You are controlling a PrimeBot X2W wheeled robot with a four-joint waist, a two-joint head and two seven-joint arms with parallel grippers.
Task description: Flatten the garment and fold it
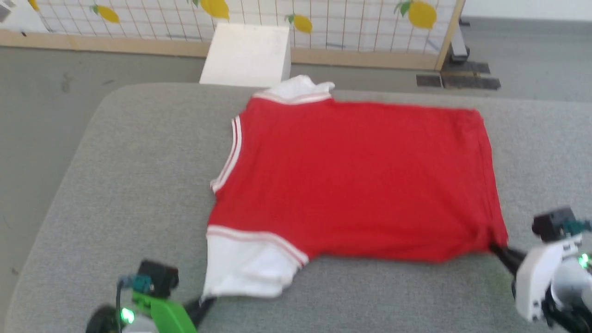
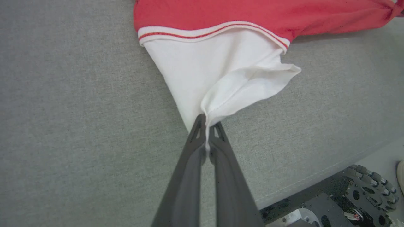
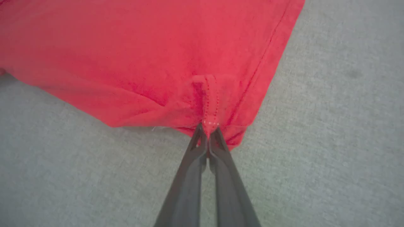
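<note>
Left end effector pinched shut on cuff of white sleeve; right end effector clamped on red hem corner. Shirt lies plain red side up at centre of bench, mostly flat. Step, likely: flattening. Hem corner bunched, other sleeve crumpled toward bench's far edge. Next calls for even pull toward bench's front edge, then release before folding. Beyond bench's far edge: white box, lemon-print screen. Neither obstructs.

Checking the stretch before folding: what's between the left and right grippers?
In the head view the garment spans that stretch: its white sleeve is pinched by the left gripper, its red hem corner by the right gripper. Nothing else lies there.
</note>
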